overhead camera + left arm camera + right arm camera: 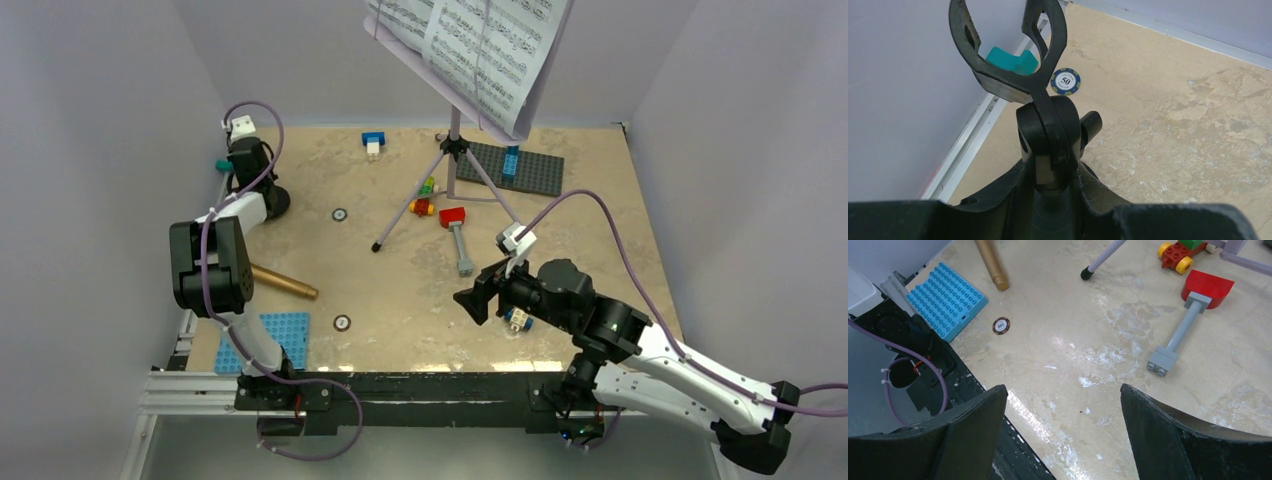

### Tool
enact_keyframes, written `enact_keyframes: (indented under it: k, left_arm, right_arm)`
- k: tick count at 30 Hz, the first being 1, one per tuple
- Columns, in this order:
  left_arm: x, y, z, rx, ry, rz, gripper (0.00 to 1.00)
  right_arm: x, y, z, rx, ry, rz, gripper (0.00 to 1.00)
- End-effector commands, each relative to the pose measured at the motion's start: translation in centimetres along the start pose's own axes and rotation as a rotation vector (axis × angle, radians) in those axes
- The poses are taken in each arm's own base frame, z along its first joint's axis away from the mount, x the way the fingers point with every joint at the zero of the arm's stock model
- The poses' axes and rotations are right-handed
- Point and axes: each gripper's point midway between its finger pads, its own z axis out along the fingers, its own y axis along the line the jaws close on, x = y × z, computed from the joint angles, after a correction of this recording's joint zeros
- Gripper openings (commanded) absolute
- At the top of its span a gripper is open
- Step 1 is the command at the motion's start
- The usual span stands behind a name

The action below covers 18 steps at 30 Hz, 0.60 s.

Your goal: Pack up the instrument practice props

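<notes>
In the left wrist view my left gripper (pixel 1050 182) is shut on the stem of the small black mic stand (pixel 1048 132), just under its swivel; the empty clip (pixel 1008 75) points toward the far-left corner. From above, the left gripper (pixel 248 160) hides the stand. The gold microphone (pixel 285 283) (pixel 992 265) lies on the table beside the left arm. The lavender music stand (pixel 455 150) is upright at the back with the white sheet-music pages (pixel 480 45) on its desk. My right gripper (pixel 478 300) (pixel 1063 390) hovers open over bare table near the front.
A red-headed toy hammer (pixel 458 235) (pixel 1188 315) and toy bricks (pixel 425 200) lie by the tripod's feet. A dark baseplate (pixel 520 168) lies at the back right and a blue baseplate (pixel 270 335) (pixel 945 300) at the front left. A teal brick (pixel 1013 59) and a poker chip (pixel 1066 81) lie near the left wall.
</notes>
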Motion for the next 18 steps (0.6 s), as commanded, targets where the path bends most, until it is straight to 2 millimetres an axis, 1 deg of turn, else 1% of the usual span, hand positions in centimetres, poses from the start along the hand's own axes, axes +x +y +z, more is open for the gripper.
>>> enact_keyframes:
  k: [1, 2, 6, 10, 11, 15, 18]
  left_arm:
    - [-6.9, -0.2, -0.2, 0.009, -0.143, -0.054, 0.00]
    - [-6.8, -0.3, -0.1, 0.010, -0.132, -0.051, 0.03]
    - [-6.3, -0.3, -0.2, 0.015, -0.104, -0.042, 0.27]
    - [-5.7, -0.4, -0.4, 0.021, -0.069, -0.031, 0.42]
    - [-5.4, -0.4, -0.5, 0.024, -0.052, -0.027, 0.44]
    - [-3.9, -0.5, -1.0, 0.027, 0.018, -0.045, 0.47]
    - [-3.5, -0.2, -1.9, 0.013, 0.041, -0.092, 0.54]
  right_arm:
    - [-3.0, 0.2, -0.5, 0.005, -0.084, -0.021, 0.88]
    - [-2.9, 0.3, -0.5, 0.003, -0.083, -0.021, 0.88]
    - [-2.9, 0.0, -0.8, 0.014, -0.085, -0.023, 0.88]
    - [-3.2, -0.5, -1.3, 0.036, -0.095, -0.040, 0.88]
    - [-3.3, -0.6, -1.4, 0.044, -0.098, -0.047, 0.88]
    - [-4.1, -1.4, -2.0, 0.084, -0.116, -0.081, 0.88]
    - [-4.7, -1.5, -2.4, 0.096, -0.132, -0.098, 0.88]
